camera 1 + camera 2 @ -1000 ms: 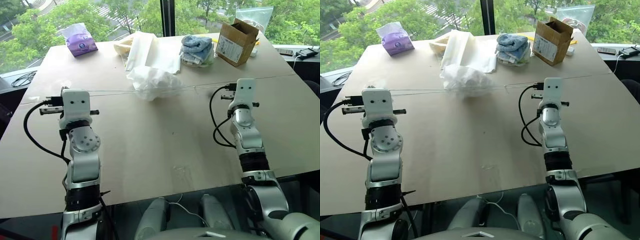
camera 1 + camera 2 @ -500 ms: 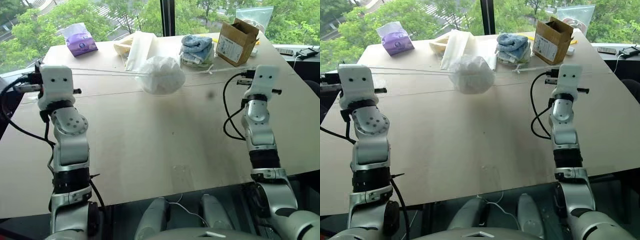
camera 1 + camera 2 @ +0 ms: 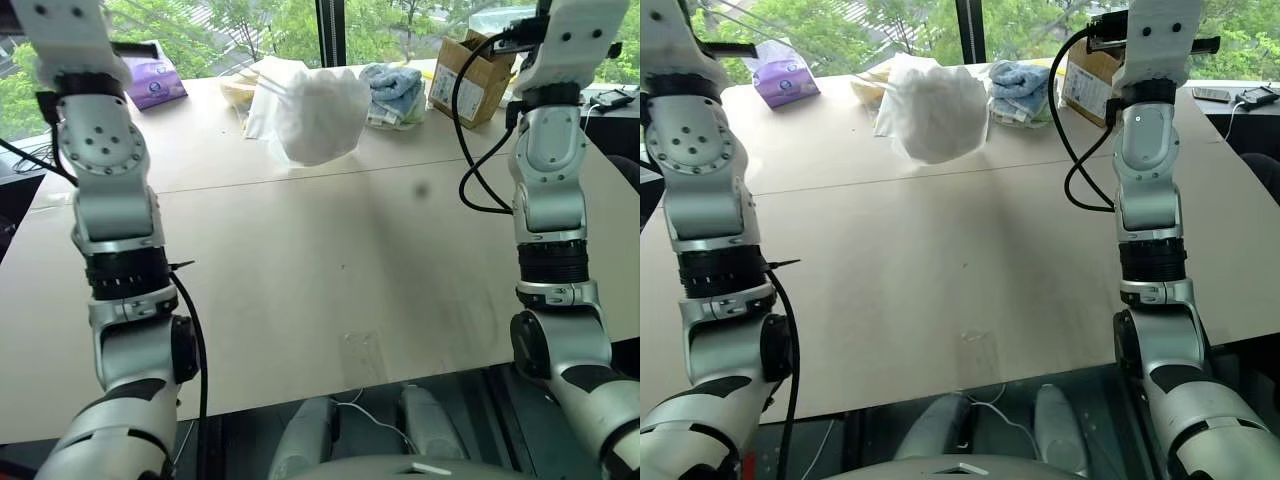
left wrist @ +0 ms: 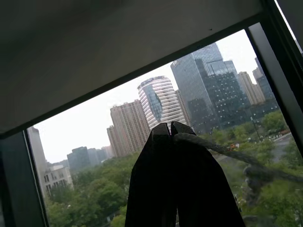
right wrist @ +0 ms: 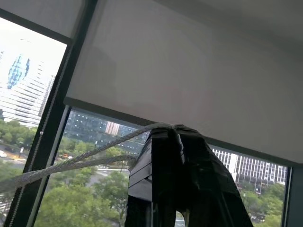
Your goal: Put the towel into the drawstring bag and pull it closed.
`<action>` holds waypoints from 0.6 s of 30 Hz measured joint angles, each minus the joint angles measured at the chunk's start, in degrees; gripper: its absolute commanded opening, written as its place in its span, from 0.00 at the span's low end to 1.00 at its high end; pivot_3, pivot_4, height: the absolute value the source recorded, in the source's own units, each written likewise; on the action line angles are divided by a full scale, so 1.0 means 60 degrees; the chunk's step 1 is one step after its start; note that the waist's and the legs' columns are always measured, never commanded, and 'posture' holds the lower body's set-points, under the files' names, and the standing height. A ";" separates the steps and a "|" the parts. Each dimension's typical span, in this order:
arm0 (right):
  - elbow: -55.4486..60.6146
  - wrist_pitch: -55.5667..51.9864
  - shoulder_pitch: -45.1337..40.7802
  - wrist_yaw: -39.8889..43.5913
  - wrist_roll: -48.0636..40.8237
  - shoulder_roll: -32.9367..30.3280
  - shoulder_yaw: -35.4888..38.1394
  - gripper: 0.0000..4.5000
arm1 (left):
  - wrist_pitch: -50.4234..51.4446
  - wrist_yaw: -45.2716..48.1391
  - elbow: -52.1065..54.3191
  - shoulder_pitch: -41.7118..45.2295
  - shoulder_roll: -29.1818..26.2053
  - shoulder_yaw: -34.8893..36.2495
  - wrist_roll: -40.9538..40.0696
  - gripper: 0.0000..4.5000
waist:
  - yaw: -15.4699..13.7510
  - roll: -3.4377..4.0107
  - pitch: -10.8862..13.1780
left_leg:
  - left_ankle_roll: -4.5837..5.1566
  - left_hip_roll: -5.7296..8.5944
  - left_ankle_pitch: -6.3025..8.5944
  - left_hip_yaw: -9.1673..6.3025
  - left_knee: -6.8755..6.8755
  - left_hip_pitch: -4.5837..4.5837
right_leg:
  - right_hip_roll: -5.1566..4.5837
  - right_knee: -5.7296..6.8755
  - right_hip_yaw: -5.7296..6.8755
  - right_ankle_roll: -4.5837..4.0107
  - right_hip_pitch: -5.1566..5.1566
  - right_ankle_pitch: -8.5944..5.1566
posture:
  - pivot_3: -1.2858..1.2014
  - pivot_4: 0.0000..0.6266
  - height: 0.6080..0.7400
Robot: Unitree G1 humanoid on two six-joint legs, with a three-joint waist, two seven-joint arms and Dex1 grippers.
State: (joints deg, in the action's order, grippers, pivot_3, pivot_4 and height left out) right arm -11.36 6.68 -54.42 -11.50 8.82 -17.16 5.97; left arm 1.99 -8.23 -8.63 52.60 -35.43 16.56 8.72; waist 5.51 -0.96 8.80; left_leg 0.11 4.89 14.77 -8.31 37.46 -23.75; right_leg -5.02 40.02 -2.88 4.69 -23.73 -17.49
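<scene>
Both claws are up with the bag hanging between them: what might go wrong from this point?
1. The drawstring bag hangs above the table on its cords alone; the left claw and right claw each pinch a cord right at the fingertips, so one could slip out and drop the bag.
2. The hanging bag could swing into the blue folded towels or the cardboard box just behind it.
</scene>
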 measured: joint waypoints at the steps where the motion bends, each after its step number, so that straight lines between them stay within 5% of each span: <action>1: -0.0017 0.0013 -0.0029 -0.0057 0.0018 -0.0086 0.0137 0.00 | -0.0083 -0.0052 -0.0179 0.0149 -0.0108 0.0158 -0.0013 0.00 | 0.0013 0.0000 0.0000 | 0.0000 0.0001 0.0000 0.0000 -0.0001 0.0001 | -0.0001 -0.0002 -0.0001 0.0000 0.0000 0.0000 | 0.52 0.24 1.00; 11: -0.0199 0.0407 -0.0411 -0.0007 0.0240 -0.0213 0.0130 0.00 | -0.0158 -0.0341 -0.0570 0.0127 0.0015 0.0488 -0.0354 0.00 | 0.0026 0.0000 -0.0007 | 0.0000 0.0005 -0.0001 -0.0009 0.0031 -0.0003 | 0.0001 0.0020 0.0006 0.0002 0.0002 0.0001 | 0.52 0.24 1.00; 18: -0.0790 0.0144 0.0593 -0.0019 0.0363 -0.0439 0.0136 0.00 | 0.0026 -0.0027 -0.0854 -0.1805 0.0279 0.0398 -0.0535 0.00 | 0.0022 0.0003 -0.0009 | 0.0000 0.0007 -0.0001 -0.0005 0.0076 -0.0009 | 0.0001 0.0067 -0.0003 0.0002 -0.0004 0.0001 | 0.52 0.24 1.00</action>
State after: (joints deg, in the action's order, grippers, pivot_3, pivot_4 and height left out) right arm -16.10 7.55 -50.86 -11.61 11.00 -19.80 6.79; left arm 2.15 -8.39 -13.75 41.77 -33.76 18.95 5.51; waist 5.64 -0.94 8.75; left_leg 0.11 4.93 14.77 -8.34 37.92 -23.80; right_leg -5.01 40.42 -2.89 4.71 -23.75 -17.48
